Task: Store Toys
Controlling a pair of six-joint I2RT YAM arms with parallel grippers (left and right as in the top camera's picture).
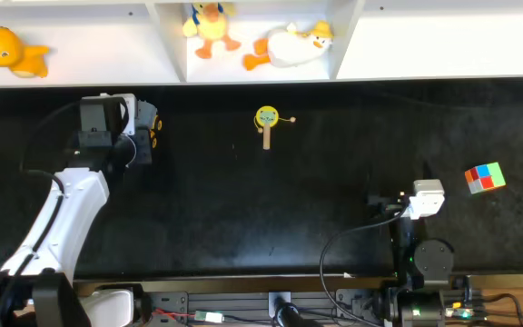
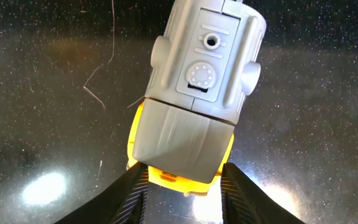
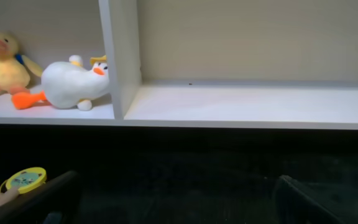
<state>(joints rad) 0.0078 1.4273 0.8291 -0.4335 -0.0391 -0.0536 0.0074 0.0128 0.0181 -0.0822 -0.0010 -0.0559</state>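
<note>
Grey toy (image 1: 152, 123) half hidden by left end effector (image 2: 185, 180).

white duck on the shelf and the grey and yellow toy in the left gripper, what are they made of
The white duck: probably stuffed plush fabric, matte and fuzzy, with a soft rounded outline. The grey and yellow toy held by the left gripper: likely hard moulded plastic, smooth with a faint sheen, showing crisp ridges, a screw hole and a ring of small holes.
</note>
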